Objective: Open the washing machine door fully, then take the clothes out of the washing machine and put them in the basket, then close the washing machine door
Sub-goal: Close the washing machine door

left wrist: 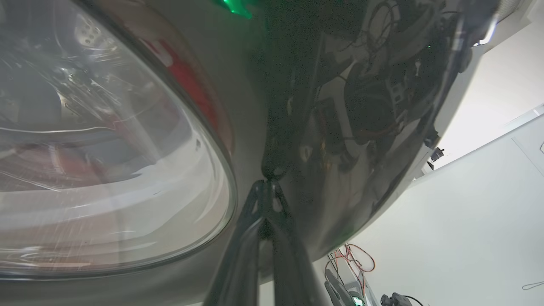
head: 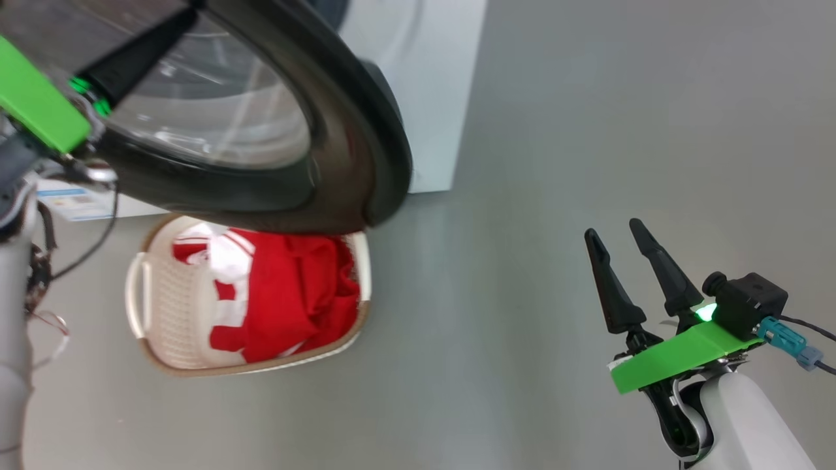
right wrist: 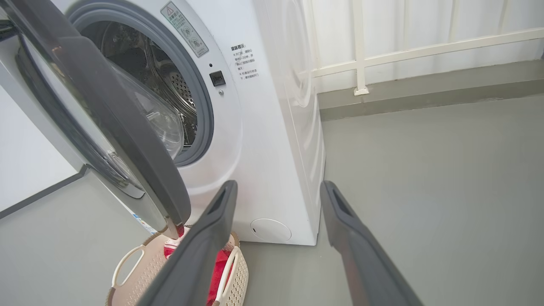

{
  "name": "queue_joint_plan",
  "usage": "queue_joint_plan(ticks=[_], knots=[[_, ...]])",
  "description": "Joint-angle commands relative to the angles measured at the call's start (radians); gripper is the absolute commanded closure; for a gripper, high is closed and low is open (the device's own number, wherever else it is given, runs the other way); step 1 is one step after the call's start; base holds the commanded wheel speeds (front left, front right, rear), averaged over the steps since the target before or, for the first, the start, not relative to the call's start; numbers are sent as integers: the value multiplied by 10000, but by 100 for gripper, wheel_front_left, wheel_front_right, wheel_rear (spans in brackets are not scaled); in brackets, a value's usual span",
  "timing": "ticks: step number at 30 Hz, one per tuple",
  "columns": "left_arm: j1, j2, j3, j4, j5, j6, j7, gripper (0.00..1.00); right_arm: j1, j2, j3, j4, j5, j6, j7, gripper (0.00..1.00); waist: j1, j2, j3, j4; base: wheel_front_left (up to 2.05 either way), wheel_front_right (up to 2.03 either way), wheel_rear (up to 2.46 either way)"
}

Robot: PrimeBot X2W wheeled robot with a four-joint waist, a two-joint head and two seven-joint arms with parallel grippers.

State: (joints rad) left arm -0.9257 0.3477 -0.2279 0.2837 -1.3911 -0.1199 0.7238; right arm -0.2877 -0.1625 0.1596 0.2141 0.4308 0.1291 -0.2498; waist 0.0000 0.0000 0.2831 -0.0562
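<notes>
I see the red clothes [head: 294,294] heaped in the basket [head: 147,307], which sits just in front of the washing machine [right wrist: 263,148], under its part-open door [head: 353,130]. My left claw [left wrist: 265,185] is pressed together, tips touching the door's black rim. My right claw [head: 614,230] hangs spread over the floor [head: 522,326], well apart.

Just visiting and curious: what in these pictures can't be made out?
- Head view: one end of the basket and clothes is hidden behind the washing machine door.
- Right wrist view: the door covers part of the drum, so leftover clothes cannot be ruled out.
- Right wrist view: the basket sits partly behind one of the right fingers, cut off by the bottom edge.
- Right wrist view: the warning label has print too small to read.
</notes>
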Motion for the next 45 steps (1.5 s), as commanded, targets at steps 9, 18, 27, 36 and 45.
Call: queue_joint_plan(ticks=[9,18,27,36,45], knots=[[-1247,873,141,974,362,-107,-989,100,-268,221,133,-314,-87,16,-120,0,0,0,534,-1008,0,0,0],[-1285,1066,-227,1460,182,-107,-1698,100,-248,287,107,-273,-112,16,-120,0,0,0,392,-1086,0,0,0],[-271,1406,-714,987,-363,-107,-1871,95,-135,87,299,-180,-125,16,-120,0,0,0,-87,-709,0,0,0],[1768,1707,-909,665,-405,-107,-3125,0,20,-272,498,-91,-85,16,-120,0,0,0,-583,-284,0,0,0],[3791,1785,-1143,437,-419,-107,-4572,0,269,-602,581,-76,-33,16,-120,0,0,0,-928,21,0,0,0]])
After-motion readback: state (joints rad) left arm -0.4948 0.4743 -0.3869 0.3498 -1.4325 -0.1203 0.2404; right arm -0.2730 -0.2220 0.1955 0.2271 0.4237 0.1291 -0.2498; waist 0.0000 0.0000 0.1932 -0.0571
